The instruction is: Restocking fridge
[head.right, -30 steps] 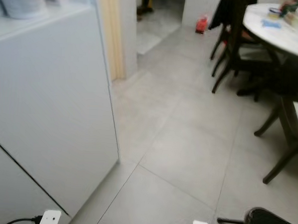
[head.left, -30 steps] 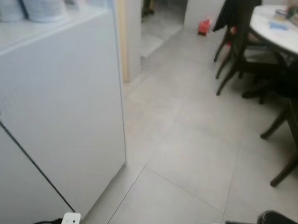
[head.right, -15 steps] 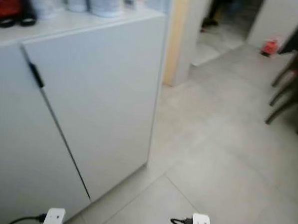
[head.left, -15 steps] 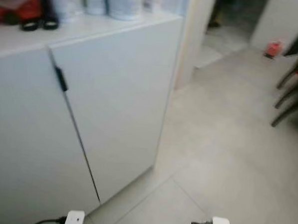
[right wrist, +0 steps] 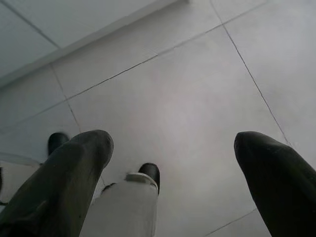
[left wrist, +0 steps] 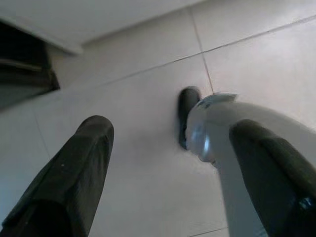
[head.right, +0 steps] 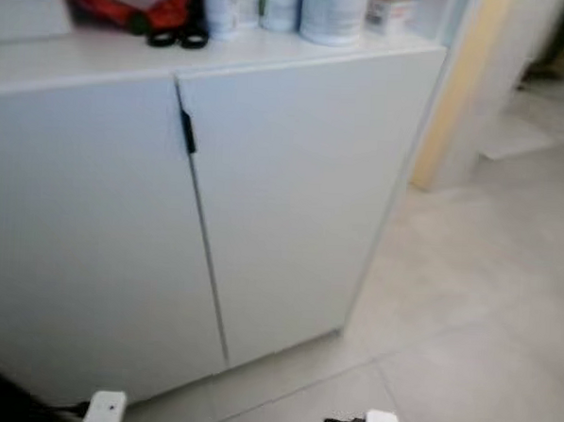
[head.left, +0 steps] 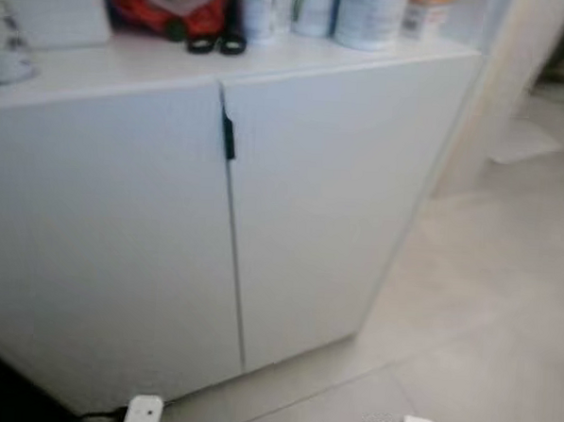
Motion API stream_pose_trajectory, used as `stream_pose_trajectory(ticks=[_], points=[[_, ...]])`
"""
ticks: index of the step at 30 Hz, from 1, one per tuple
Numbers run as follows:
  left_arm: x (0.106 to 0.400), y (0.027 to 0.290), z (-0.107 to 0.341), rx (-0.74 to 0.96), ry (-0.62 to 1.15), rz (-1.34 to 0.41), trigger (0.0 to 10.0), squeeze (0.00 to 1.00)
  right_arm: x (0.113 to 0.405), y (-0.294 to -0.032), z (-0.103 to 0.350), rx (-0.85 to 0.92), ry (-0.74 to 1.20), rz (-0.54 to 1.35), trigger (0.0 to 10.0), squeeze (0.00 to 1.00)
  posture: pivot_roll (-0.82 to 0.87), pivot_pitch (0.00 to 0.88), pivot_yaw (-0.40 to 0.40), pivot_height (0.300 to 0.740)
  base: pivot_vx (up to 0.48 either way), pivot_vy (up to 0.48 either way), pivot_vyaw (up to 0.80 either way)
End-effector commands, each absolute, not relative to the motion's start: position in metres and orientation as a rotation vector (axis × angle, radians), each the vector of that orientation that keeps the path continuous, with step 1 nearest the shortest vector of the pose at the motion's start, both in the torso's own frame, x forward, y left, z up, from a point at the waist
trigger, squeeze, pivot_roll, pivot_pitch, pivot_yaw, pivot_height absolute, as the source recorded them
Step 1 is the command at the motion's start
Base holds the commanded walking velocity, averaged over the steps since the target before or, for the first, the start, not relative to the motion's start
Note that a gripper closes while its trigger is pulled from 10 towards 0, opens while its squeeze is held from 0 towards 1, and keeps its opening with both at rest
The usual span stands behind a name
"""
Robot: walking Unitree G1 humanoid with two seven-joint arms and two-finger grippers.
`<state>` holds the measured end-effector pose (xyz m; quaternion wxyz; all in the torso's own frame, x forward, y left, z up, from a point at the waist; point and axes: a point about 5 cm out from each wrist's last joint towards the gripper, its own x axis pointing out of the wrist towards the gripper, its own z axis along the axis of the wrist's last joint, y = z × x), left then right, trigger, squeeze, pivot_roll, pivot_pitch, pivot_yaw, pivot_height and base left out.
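Before us stands a white two-door cabinet with a black handle, a red bag and white canisters on top. Our left gripper and right gripper hang over the tiled floor, fingers apart, holding nothing.

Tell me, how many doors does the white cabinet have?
2. The left door covers the cabinet's left half, and the right door sits beside it, with a small black handle at the seam between them. The cabinet runs past the picture's left edge, so more may be hidden.
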<state>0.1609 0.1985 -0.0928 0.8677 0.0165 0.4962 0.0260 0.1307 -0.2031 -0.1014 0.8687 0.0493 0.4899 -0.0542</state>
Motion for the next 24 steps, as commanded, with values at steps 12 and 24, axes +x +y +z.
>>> stream_pose_trajectory(ticks=[12, 24], points=[[0.1615, 0.2052, -0.0917, 0.049, 1.048, 0.065, 10.0, 0.0, 0.1398, -0.1951, -0.0997, 0.117, 1.011, -0.097, 10.0, 0.0, 0.0, 0.0, -0.05, 0.74, 0.0, 0.0, 0.8], [0.1631, 0.2036, -0.0914, 0.05, 1.049, 0.061, 10.0, 0.0, 0.1415, -0.1947, -0.0991, 0.165, 1.002, -0.112, 10.0, 0.0, 0.0, 0.0, -0.047, 0.74, 0.0, 0.0, 0.53]])
